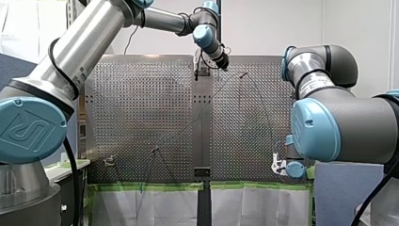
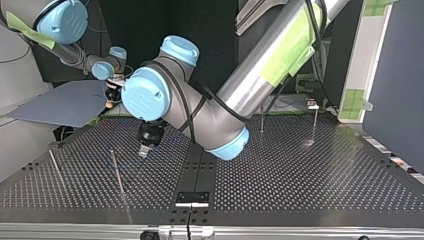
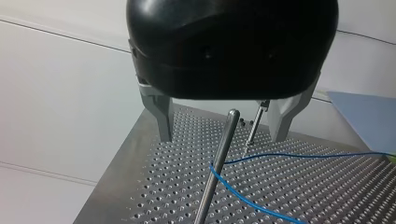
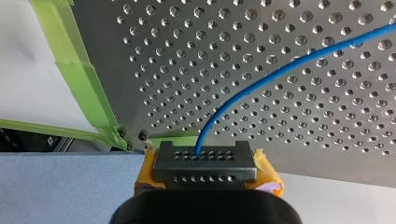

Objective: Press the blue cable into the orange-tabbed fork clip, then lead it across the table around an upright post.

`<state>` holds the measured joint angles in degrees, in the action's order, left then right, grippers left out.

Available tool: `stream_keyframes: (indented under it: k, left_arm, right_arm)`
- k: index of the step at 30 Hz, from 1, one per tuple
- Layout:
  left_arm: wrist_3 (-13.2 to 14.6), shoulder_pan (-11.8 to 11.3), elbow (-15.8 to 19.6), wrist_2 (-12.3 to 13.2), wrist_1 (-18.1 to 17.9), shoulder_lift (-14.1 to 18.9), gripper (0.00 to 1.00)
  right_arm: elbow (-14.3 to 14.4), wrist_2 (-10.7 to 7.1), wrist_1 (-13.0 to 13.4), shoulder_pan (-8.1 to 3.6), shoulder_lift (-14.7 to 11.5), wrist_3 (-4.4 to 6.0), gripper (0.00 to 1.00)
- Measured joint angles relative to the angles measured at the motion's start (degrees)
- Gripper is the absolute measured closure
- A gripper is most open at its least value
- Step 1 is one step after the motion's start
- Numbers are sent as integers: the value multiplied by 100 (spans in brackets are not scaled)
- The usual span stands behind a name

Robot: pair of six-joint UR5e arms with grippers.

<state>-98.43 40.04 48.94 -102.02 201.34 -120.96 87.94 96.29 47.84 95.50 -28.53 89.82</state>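
Blue cable (image 4: 261,81), thin, being clamped in my right gripper's (image 4: 204,161) yellow-padded fingers, being curved over the perforated table (image 4: 280,28), being bent around an upright post (image 3: 219,158) farther off, my left gripper's (image 3: 222,137) metal fingers being held apart there.

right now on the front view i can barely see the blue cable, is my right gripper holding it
Observer: Yes, the right gripper has its jaws shut on the blue cable.
Operator: is it round a post yet
Observer: It bends around an upright post just ahead of the left gripper.
Operator: left jaws on anything
Observer: No, they stand open, gripping nothing.
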Motion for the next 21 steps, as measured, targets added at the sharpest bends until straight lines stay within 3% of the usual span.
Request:
stream_keyframes:
  k: [21]
  left_arm:
    - [-26,11,7,-99,46,6,0]
  right_arm:
    - [-1,-13,-10,6,1,6,98]
